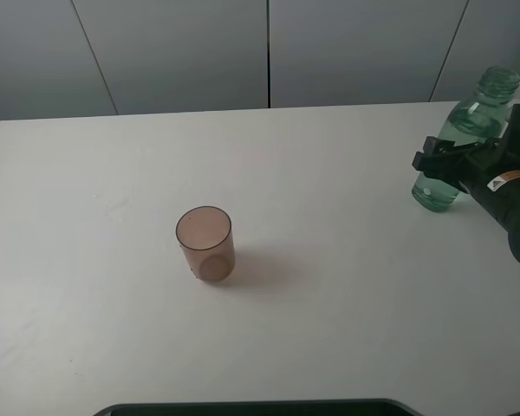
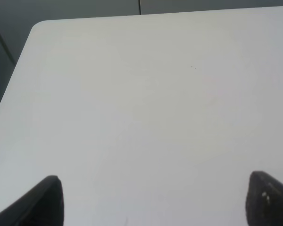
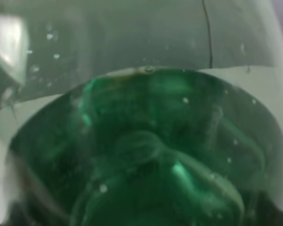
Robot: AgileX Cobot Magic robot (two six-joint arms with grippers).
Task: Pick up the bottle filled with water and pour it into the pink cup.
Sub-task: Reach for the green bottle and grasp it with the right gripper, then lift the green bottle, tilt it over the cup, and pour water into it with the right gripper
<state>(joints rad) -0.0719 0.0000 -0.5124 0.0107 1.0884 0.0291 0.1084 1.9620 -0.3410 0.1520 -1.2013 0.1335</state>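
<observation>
Between the bottle (image 1: 468,117) and the pink cup (image 1: 205,244) I have open worktop (image 1: 347,191) to pass; only the cup itself stands up, near the middle.

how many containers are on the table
2: the pink cup stands upright near the middle of the table; the bottle stands at the far right. More could lie outside the view.

Legible text: none. One small sticker (image 1: 501,182), orange and white with a dark mark, sits on my right arm (image 1: 513,208) close behind the fingers. Its print is too small to read. Both wrist views: no characters resolved.
</observation>
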